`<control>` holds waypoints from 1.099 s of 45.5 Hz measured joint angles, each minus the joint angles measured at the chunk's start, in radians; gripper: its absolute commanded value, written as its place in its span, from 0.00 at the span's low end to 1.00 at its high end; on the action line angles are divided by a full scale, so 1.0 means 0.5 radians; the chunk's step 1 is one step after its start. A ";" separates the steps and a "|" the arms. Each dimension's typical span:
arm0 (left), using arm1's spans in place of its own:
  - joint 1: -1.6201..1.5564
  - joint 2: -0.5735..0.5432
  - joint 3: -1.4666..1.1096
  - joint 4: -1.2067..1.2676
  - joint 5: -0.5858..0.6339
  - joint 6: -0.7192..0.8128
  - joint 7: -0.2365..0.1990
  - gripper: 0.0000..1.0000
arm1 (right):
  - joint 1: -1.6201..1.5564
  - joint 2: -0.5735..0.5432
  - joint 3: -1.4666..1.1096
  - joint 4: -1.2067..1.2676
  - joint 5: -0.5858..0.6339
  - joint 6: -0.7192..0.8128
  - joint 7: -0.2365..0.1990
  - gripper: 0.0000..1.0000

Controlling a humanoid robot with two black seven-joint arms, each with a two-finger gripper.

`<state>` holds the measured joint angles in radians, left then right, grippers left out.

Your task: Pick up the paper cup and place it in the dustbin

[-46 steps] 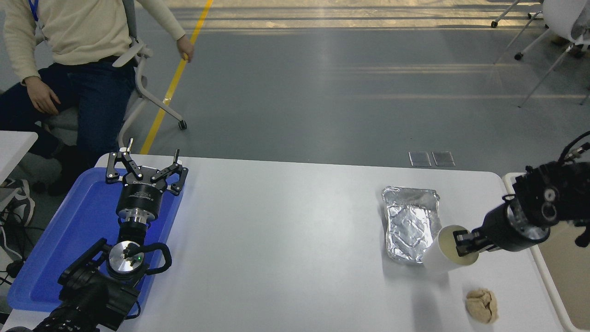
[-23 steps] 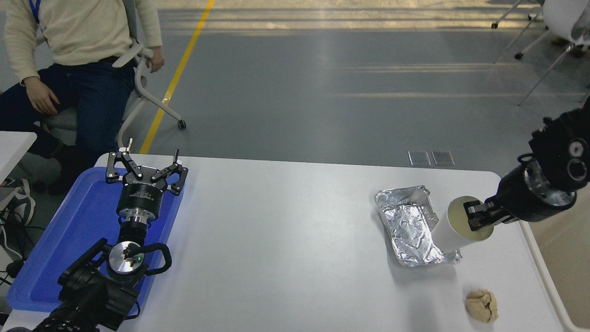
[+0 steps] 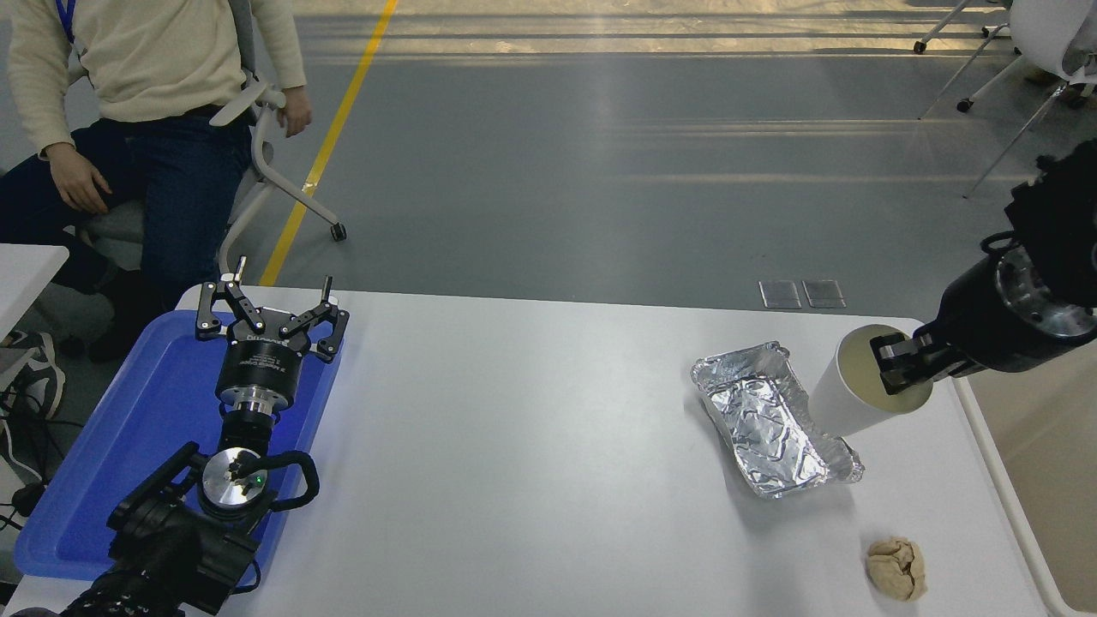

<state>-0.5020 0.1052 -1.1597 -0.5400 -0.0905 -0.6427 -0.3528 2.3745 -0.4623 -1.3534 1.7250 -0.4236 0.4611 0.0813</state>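
The paper cup (image 3: 857, 396) is pinched at its rim by the right gripper (image 3: 900, 370). It should be carried level, probably clear of the foil tray (image 3: 771, 424), over the dustbin (image 3: 1011, 497).

The paper cup (image 3: 861, 390) hung at the tips of the right gripper (image 3: 902, 367), tilted, seemingly clear of the table (image 3: 531, 428). The foil tray (image 3: 771, 424) lay just left of the gripper, the paper wad (image 3: 896, 567) nearer the camera, the dustbin (image 3: 1028, 480) to its right.
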 measured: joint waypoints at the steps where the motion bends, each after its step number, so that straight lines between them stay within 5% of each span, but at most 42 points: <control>1: 0.000 0.000 0.000 0.000 0.000 0.000 0.000 1.00 | 0.009 0.000 -0.001 0.002 0.000 0.007 0.000 0.00; 50: -0.002 -0.002 0.000 0.000 0.000 0.000 0.000 1.00 | 0.197 -0.007 -0.064 0.030 -0.013 0.165 0.001 0.00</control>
<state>-0.5032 0.1043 -1.1597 -0.5400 -0.0905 -0.6427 -0.3529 2.4730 -0.4659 -1.3852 1.7401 -0.4300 0.5434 0.0820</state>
